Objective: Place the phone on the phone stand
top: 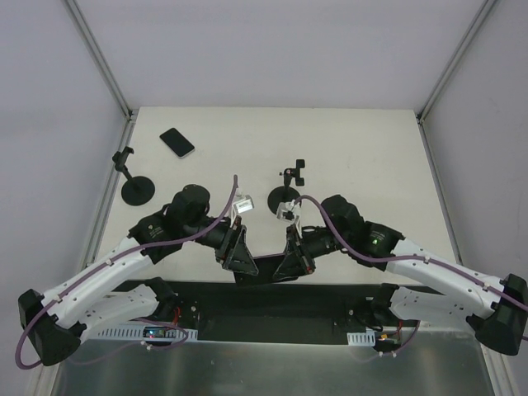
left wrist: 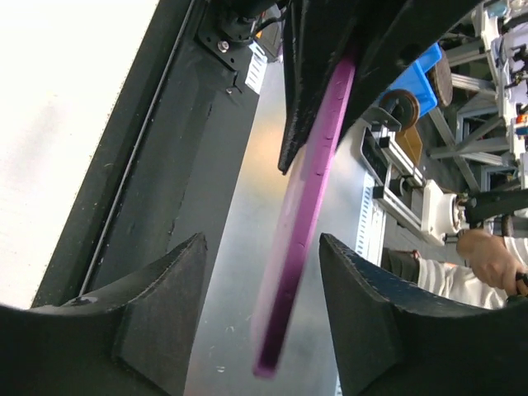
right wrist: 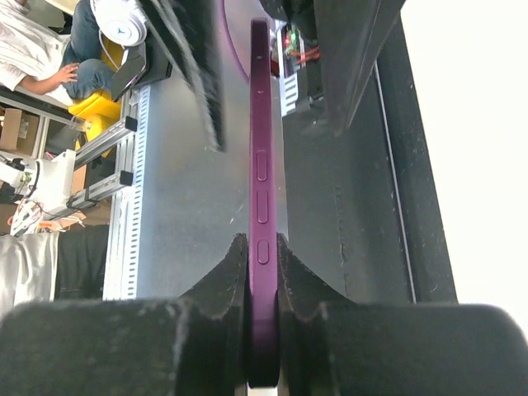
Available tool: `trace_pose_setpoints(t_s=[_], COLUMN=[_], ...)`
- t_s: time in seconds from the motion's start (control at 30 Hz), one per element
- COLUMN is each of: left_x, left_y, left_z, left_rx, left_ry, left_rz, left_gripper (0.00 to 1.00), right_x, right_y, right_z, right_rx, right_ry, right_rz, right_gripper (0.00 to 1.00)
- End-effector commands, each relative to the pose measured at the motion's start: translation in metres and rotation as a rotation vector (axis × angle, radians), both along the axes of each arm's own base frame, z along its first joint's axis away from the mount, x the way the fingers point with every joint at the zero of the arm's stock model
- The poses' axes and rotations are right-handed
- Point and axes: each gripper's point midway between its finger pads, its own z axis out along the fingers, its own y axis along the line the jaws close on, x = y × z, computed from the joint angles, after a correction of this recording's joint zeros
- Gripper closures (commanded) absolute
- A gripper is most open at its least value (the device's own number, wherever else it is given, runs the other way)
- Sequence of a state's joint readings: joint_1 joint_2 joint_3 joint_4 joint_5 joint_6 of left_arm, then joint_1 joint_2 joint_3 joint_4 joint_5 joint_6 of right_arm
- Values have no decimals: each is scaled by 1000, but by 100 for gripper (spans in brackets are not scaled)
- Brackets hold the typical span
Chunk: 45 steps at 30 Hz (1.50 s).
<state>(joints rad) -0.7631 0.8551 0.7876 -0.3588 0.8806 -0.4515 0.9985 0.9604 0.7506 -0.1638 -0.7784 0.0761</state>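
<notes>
My right pincer (right wrist: 262,247) is clamped on the purple phone (right wrist: 261,157), pinching it edge-on by one end, the side buttons showing just above the grip; my left pincer (left wrist: 262,243) stands wide, its fingers (left wrist: 165,297) either side of the same phone and not touching it. The phone hangs between my two wrists over the black strip (top: 264,272) at the near edge of the table (top: 371,157), apart from the nearer phone stand (top: 289,186); from overhead I can hardly make it out between the fingers, so its tilt there is only a guess. A second stand (top: 134,181) and a black phone (top: 176,142) sit at the far left. The risk, as I judge it, lies in the handover: if the right lets go before the left has closed, the phone drops onto the strip; a hold so near one end could let it pivot; a crooked close by the left would knock it askew.
</notes>
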Motion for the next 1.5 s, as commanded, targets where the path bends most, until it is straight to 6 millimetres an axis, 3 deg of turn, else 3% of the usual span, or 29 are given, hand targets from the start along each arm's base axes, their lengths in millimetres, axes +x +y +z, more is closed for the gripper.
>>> trace_pose_setpoints(t_s=[0.0,0.07,0.2,0.23,0.3,0.33,0.4,0.43,0.53,0.57,0.63,0.67,0.7,0.8,1.0,1.2,1.27,1.4,1.47], left_x=[-7,-12,-14,-12,-5,-2,7,9,17,18,22,22,23,24,22,20,20,20,21], left_y=[-6,-7,-5,-4,-2,-1,2,3,5,7,6,7,5,5,1,-1,-1,-2,-3], left_z=[8,10,16,17,22,24,28,31,40,43,48,52,53,54,62,65,65,63,60], left_rx=[-54,-69,-97,-102,-109,-112,-129,-144,-187,-205,-239,-263,-287,-327,-418,-447,-450,-444,-434], left_ry=[-36,-36,-70,-86,-134,-153,-190,-202,-235,-245,-248,-258,-252,-244,-233,-229,-231,-224,-215], left_rz=[-77,-99,-91,-76,-5,26,106,127,207,227,259,265,273,297,287,272,272,268,264], left_gripper=[51,58,92,100,100,100,100,100,100,100,100,100,100,100,100,100,100,100,100], right_x=[6,9,15,16,26,28,42,46,64,69,66,61,59,53,54,49,47,46,46], right_y=[17,19,24,25,28,28,33,32,32,30,33,32,34,33,29,26,28,28,27], right_z=[51,54,58,58,56,49,55,44,50,43,55,50,68,79,89,101,103,106,105], right_rx=[160,162,162,161,150,128,167,147,205,203,285,299,390,418,464,516,522,560,569], right_ry=[-116,-119,-123,-120,-123,-78,-77,-13,6,53,51,70,58,86,86,78,95,98,93], right_rz=[46,48,32,26,-34,-78,-184,-244,-396,-458,-448,-432,-409,-385,-399,-369,-351,-337,-341], right_gripper=[99,99,99,95,75,50,31,20,13,12,10,11,11,12,26,48,61,76,94])
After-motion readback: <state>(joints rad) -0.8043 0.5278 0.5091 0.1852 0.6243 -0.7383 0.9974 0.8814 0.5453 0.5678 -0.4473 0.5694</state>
